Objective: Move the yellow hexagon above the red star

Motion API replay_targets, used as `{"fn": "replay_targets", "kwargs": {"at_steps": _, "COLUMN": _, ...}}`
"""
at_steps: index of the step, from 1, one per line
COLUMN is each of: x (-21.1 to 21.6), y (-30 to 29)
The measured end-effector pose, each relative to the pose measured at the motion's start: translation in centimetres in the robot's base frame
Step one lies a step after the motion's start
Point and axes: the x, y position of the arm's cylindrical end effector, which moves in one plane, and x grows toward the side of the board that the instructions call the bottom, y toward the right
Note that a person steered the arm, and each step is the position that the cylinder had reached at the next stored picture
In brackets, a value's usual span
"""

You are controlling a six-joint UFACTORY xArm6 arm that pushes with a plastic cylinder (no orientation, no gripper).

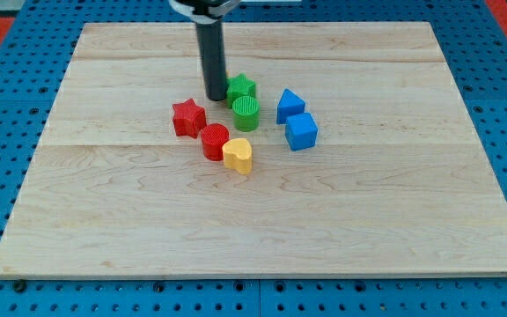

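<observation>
Pale wooden board (262,220) on a blue perforated bench (7,132), red edging at the view's top corners. No pincer on this rig, so no spread or pinched state to report; only a straight dark rod, my tip (215,98) down on the board. Just to the view's right of my tip: green plastic star (242,87), touching or nearly so, with a green ribbed cylinder (246,114) right below it. Further right: blue triangular block (290,105) and blue cube (302,132). Below and left of my tip: red plastic star (188,117). Below my tip: red cylinder (215,141), and touching it the only yellow block (238,155) in plain view, its outline closer to a heart than a hexagon. Judged stage: pushing, my rod at the yellow hexagon. Next move calls for steering the yellow hexagon, hidden behind my rod, further up above the red star without disturbing the star.
</observation>
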Motion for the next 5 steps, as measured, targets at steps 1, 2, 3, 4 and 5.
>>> {"fn": "replay_targets", "kwargs": {"at_steps": 1, "x": -0.8, "y": -1.0}}
{"fn": "replay_targets", "kwargs": {"at_steps": 2, "x": -4.0, "y": 0.6}}
{"fn": "replay_targets", "kwargs": {"at_steps": 3, "x": -5.7, "y": 0.8}}
{"fn": "replay_targets", "kwargs": {"at_steps": 4, "x": -7.6, "y": 5.0}}
{"fn": "replay_targets", "kwargs": {"at_steps": 5, "x": -9.4, "y": -0.5}}
